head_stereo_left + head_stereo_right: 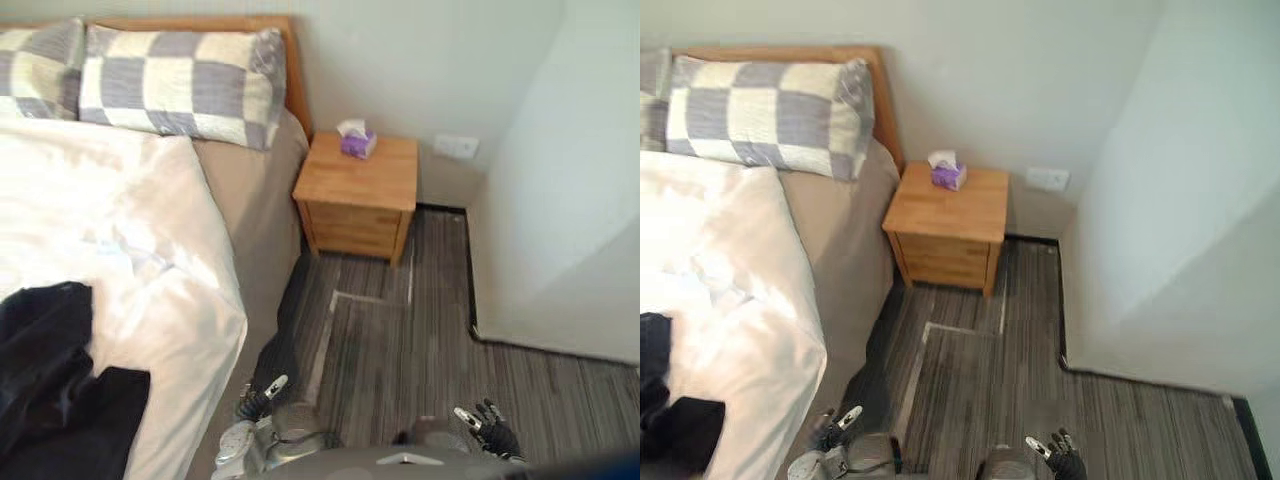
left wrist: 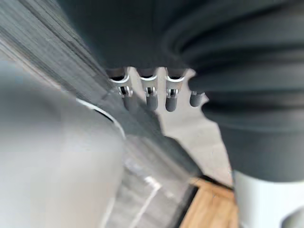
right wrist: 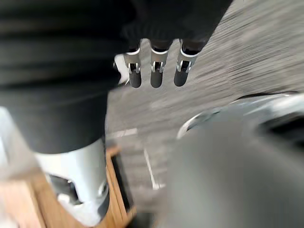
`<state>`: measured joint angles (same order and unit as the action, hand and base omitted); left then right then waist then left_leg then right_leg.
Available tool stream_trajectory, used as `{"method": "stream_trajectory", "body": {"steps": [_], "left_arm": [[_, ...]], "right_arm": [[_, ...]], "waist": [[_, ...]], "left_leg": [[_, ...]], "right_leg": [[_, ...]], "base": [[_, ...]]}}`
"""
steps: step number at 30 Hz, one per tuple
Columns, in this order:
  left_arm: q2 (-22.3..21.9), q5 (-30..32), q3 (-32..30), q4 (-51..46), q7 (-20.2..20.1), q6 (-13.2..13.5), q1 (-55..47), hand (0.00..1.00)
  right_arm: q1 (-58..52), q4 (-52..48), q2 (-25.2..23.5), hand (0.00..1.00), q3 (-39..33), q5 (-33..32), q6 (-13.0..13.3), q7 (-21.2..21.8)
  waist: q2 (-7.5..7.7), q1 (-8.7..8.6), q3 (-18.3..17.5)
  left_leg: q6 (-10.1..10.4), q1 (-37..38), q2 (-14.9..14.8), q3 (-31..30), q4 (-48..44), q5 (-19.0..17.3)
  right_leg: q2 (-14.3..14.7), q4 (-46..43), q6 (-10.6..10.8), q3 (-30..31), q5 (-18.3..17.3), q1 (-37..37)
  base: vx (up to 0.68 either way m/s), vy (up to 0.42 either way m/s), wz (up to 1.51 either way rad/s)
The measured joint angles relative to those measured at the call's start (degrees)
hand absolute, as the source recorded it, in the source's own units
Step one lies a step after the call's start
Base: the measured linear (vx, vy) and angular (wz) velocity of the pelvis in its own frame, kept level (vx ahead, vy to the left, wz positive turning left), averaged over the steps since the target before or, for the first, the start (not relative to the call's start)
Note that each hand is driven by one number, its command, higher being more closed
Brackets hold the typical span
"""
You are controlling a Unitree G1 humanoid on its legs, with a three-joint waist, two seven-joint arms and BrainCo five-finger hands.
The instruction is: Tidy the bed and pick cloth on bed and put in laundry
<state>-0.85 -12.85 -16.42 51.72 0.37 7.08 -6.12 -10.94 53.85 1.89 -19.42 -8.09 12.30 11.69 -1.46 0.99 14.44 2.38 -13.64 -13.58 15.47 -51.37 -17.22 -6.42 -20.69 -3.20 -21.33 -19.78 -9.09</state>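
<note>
Low at near edge, beside the bed (image 1: 250, 200): left hand (image 1: 258, 402), pointing down toward the floor (image 1: 400, 340), fingers (image 2: 151, 95) straight in a loose row, empty. Further right, also low over floor: right hand (image 1: 490, 425), fingers (image 3: 156, 76) straight, slightly spread, empty. Black cloth (image 1: 50, 370) crumpled on white duvet (image 1: 120, 220) at near left of bed, well apart from both hands. Checked pillows (image 1: 180, 85) at far headboard. Wooden nightstand (image 1: 358, 190) right of bed, tissue box (image 1: 357, 142) on top.
</note>
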Motion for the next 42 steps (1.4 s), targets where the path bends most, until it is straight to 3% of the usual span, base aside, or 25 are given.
{"method": "stream_trajectory", "body": {"steps": [1,2,3,4,5,6,7,8,9,10,11,13,15,17,21,22,23,24,26,27,29,33,36,39,42], "left_arm": [[0.13,-0.05,0.15,-0.43,0.05,0.01,0.06,0.0],[0.28,-0.07,0.53,-0.42,0.13,-0.1,-0.02,0.0],[0.31,-0.02,1.27,-0.15,0.16,-0.44,-0.14,0.0],[1.8,-0.02,2.5,0.25,0.31,-0.78,0.1,0.0],[1.99,0.03,2.7,0.33,0.36,-1.08,0.21,0.0],[1.81,-1.14,1.95,0.58,0.82,-1.68,0.33,0.0],[1.99,-1.38,1.59,1.42,1.28,-2.04,0.44,0.0],[2.3,-1.31,1.75,1.44,1.31,-2.32,0.57,0.0],[2.7,-1.21,2.03,2.32,1.44,-3.02,0.75,0.0],[2.24,-1.13,2.83,3.62,1.47,-3.25,0.79,0.0],[2.63,-1.04,2.9,3.61,1.42,-3.21,0.82,0.0],[3.18,-1.15,3.7,3.93,1.37,-3.19,0.68,0.0],[4.05,-1.35,5.26,4.06,1.35,-3.1,0.59,0.0],[4.18,-2.35,5.43,4.07,1.25,-2.79,0.37,0.0],[4.55,-2.3,7.17,4.02,-0.05,-2.64,0.57,0.0],[4.53,-2.33,7.1,3.8,-0.39,-2.58,0.63,0.0],[4.75,-2.25,6.68,3.06,-0.64,-2.2,0.52,0.0],[4.25,-2.37,5.61,3.01,-0.72,-1.63,0.79,0.0],[2.46,-2.16,4.38,2.24,-0.9,-0.71,-0.22,0.0],[1.56,-2.02,3.94,2.27,-1.17,-0.25,-0.28,0.0],[1.06,-1.55,2.84,2.31,-1.24,0.01,-0.41,0.0],[0.68,-1.76,2.31,2.37,-1.24,0.51,-0.88,0.0],[0.9,-1.64,1.24,2.29,-1.22,-0.26,-1.4,0.0],[0.8,-0.95,-1.47,2.44,-1.23,-1.89,-1.66,0.0],[0.01,1.6,-4.19,2.39,-1.2,-2.76,-1.92,0.0]], "right_arm": [[-0.04,-0.02,-0.35,0.0,-0.04,0.6,0.13,0.31],[0.15,-0.06,-0.43,0.0,-0.08,0.73,0.33,0.46],[0.18,0.43,-0.3,0.0,-0.64,0.93,0.61,0.54],[0.61,2.45,-1.17,0.0,-0.56,1.05,0.61,0.59],[1.32,2.87,-1.24,0.0,-0.41,1.0,0.64,0.72],[3.09,3.28,-0.79,0.0,0.07,0.91,0.94,0.91],[4.85,3.32,-0.69,0.0,0.8,0.48,1.24,0.85],[5.45,3.29,-0.78,0.0,1.45,0.42,1.28,0.76],[6.02,3.47,-0.67,0.0,2.53,0.41,1.58,0.57],[6.31,4.07,0.12,0.0,2.68,0.4,1.12,0.39],[6.74,4.58,0.31,0.0,2.76,0.37,0.68,0.19],[6.76,4.48,0.51,0.0,3.85,0.34,0.52,0.07],[6.49,4.49,0.46,0.0,5.5,0.3,0.5,-0.37],[6.69,4.25,1.03,0.0,6.86,0.02,0.61,-0.69],[6.53,3.93,0.96,0.0,8.88,-2.52,0.61,-1.07],[6.47,3.94,0.75,0.0,9.08,-3.19,0.61,-1.15],[6.04,3.92,0.26,0.0,9.49,-4.04,0.71,-1.11],[6.29,4.08,-0.15,0.0,9.84,-4.63,0.73,-1.13],[6.16,3.06,0.15,0.0,10.23,-4.94,1.66,-1.08],[6.2,1.88,0.44,0.0,10.58,-5.82,1.89,-1.1],[6.01,1.6,0.38,0.0,10.97,-6.35,1.72,-1.18],[5.61,1.31,-0.23,0.0,11.75,-8.73,-0.9,-3.2],[5.39,1.83,-1.22,0.0,10.09,-11.16,-2.08,-5.66],[2.05,1.55,-2.83,0.0,6.38,-15.79,-2.02,-7.9],[-1.43,1.03,-4.28,0.0,2.59,-20.18,-1.61,-11.01]], "waist": [[0.3,0.0,-0.09],[0.18,-0.04,-0.16],[0.47,-0.28,-0.68],[2.43,-0.64,-1.4],[2.63,-0.62,-1.37],[2.2,0.02,-1.06],[2.65,0.49,-1.08],[3.08,0.79,-1.1],[3.17,-0.03,-1.37],[1.74,0.17,-2.53],[2.1,0.25,-2.46],[2.79,-0.25,-2.1],[2.72,-0.76,-1.95],[2.28,-1.1,-1.08],[2.74,-1.73,-0.72],[3.06,-1.68,-0.61],[4.8,-1.5,-0.93],[4.16,-0.74,-0.63],[2.71,-0.16,-1.08],[1.16,-0.19,-1.37],[1.05,-0.29,-1.42],[2.14,0.14,-2.14],[2.9,-0.02,-3.31],[3.84,-0.2,-4.46],[4.19,-0.02,-5.71]], "left_leg": [[-1.78,-0.81,1.28,6.81,9.71,1.57],[-4.63,-0.73,2.12,11.04,15.6,5.84],[-15.37,1.06,4.13,20.62,23.2,9.03],[-16.58,3.04,7.74,22.02,27.74,9.0],[-16.63,3.55,8.3,21.44,29.58,9.35],[-16.37,4.55,9.04,20.09,31.68,10.07],[-16.59,5.94,9.58,21.35,31.9,10.43],[-16.42,6.17,9.93,22.92,30.92,10.0],[-13.92,6.85,9.87,24.01,30.34,6.86],[-11.85,8.47,10.78,21.91,32.6,2.91],[-10.69,9.35,12.27,20.95,33.52,3.08],[-10.63,12.2,15.26,16.84,36.54,3.61],[-10.25,14.51,16.66,10.75,38.62,4.09],[-9.53,17.91,17.24,3.89,41.29,5.13],[-8.02,18.9,16.21,-9.04,42.46,5.72],[-7.55,18.6,16.15,-11.94,42.33,5.52],[-5.59,17.83,16.92,-14.39,41.12,4.89],[-4.08,17.26,15.9,-14.82,39.1,3.67],[-2.86,16.97,13.35,-11.86,39.68,3.67],[-2.02,17.77,12.1,-11.96,40.64,3.69],[-0.01,19.47,10.74,-11.12,42.41,4.78],[0.85,21.65,9.49,-9.07,43.45,5.79],[1.29,21.83,9.64,-3.06,43.42,6.59],[1.4,22.61,9.94,3.15,43.43,8.05],[1.26,22.9,9.91,4.97,44.39,8.99]], "right_leg": [[-0.82,1.44,1.28,-2.33,0.05,-3.05],[-0.99,2.04,2.48,-3.8,-0.15,-4.59],[-1.02,1.75,4.46,-5.98,-0.89,-6.65],[-3.21,-1.73,5.81,-7.95,-0.17,-6.87],[-3.87,-4.32,6.95,-7.7,-1.01,-5.38],[-3.63,-1.11,7.46,-7.95,-2.77,-5.07],[-3.56,7.92,8.56,-8.77,-0.36,-7.16],[-4.06,10.59,8.08,-9.12,5.38,-7.62],[-4.67,8.33,7.34,-10.65,6.7,-8.49],[-5.51,0.16,9.39,-10.81,5.15,-6.8],[-7.8,-5.9,9.34,-10.22,4.71,-5.52],[-12.57,-26.5,8.14,-5.12,7.6,3.0],[-12.65,-35.1,8.05,-2.15,4.39,9.81],[-11.07,-31.08,7.96,-0.58,1.41,14.52],[-4.43,-12.34,7.89,9.64,1.96,17.7],[-2.94,-7.32,7.82,13.83,3.27,17.88],[-2.1,1.25,8.0,19.43,7.11,16.98],[-1.71,1.14,6.5,18.48,10.3,15.99],[-0.38,1.05,5.46,16.94,9.55,15.84],[0.36,1.18,4.96,15.22,9.16,15.06],[1.34,2.09,4.72,14.12,9.02,13.06],[2.47,4.27,3.87,14.15,8.51,9.44],[1.35,7.27,4.1,12.22,8.66,6.99],[-0.07,8.82,4.79,8.55,9.21,4.11],[-0.21,8.87,5.68,6.79,9.91,2.81]], "base": [[0.64,0.043,0.58],[0.56,0.026,1.16],[0.71,0.044,1.69],[0.57,0.05,1.72],[0.62,0.108,1.37],[0.39,0.105,0.73],[0.34,0.097,0.57],[0.27,0.055,0.74],[0.26,0.078,0.86],[0.25,0.103,0.97],[0.24,0.111,0.88],[0.21,0.017,1.13],[0.26,-0.086,1.42],[0.32,-0.139,1.54],[0.29,-0.242,1.84],[0.28,-0.357,1.85],[0.35,-0.434,1.75],[0.29,-0.347,1.17],[0.3,-0.263,0.49],[0.36,-0.258,0.45],[0.26,-0.171,0.38],[0.17,-0.065,0.31],[0.08,0.015,0.21],[0.03,0.028,0.45],[0.0,0.031,0.47]]}}
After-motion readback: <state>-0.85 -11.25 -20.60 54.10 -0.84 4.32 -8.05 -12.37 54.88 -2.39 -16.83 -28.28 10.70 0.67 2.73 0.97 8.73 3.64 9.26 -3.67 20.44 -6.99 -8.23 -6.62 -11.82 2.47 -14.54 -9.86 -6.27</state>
